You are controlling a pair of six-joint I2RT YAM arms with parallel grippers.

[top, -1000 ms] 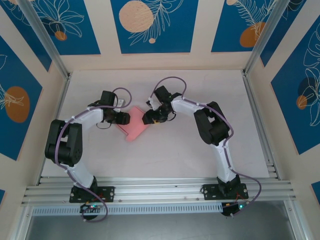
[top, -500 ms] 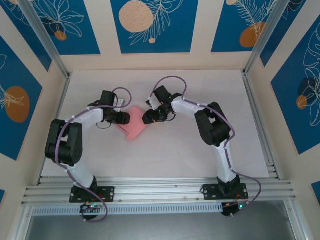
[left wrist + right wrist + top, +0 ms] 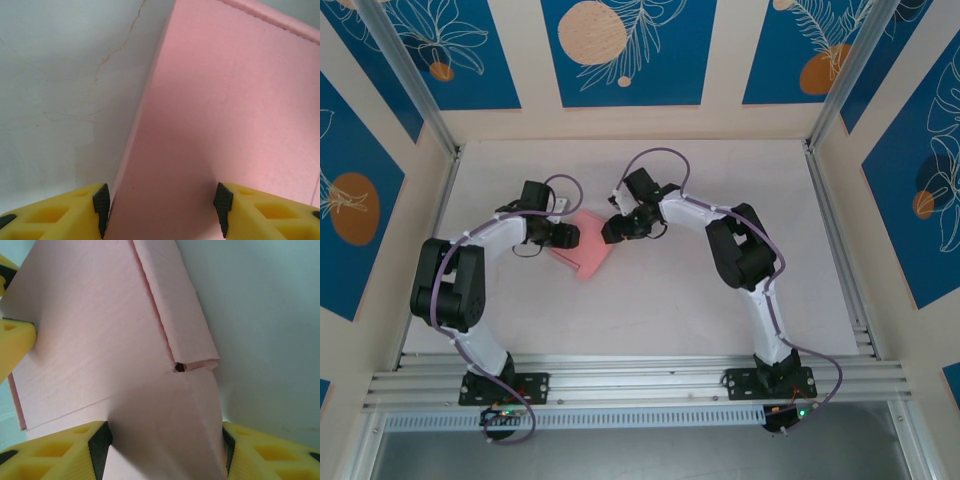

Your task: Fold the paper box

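The pink paper box (image 3: 584,251) lies as a partly folded sheet in the middle of the table, between both grippers. My left gripper (image 3: 568,236) is at its left corner. In the left wrist view the jaws (image 3: 160,210) stand wide apart over a tilted pink panel (image 3: 215,100), the left pad at the panel's edge. My right gripper (image 3: 612,230) is at the box's right corner, also wide open (image 3: 165,450), with card (image 3: 100,325) running between and under its pads. A narrow flap (image 3: 175,305) is folded over along a crease. The left gripper's yellow fingers (image 3: 12,342) show at the card's far edge.
The white table (image 3: 700,290) extends around the box. Aluminium rails (image 3: 835,230) and patterned walls border it on the left, right and back. Both arms bend inward, with purple cables looping above the wrists.
The right gripper has shifted slightly left and back, and the pink sheet has slid a little left with it. The left arm has barely moved.
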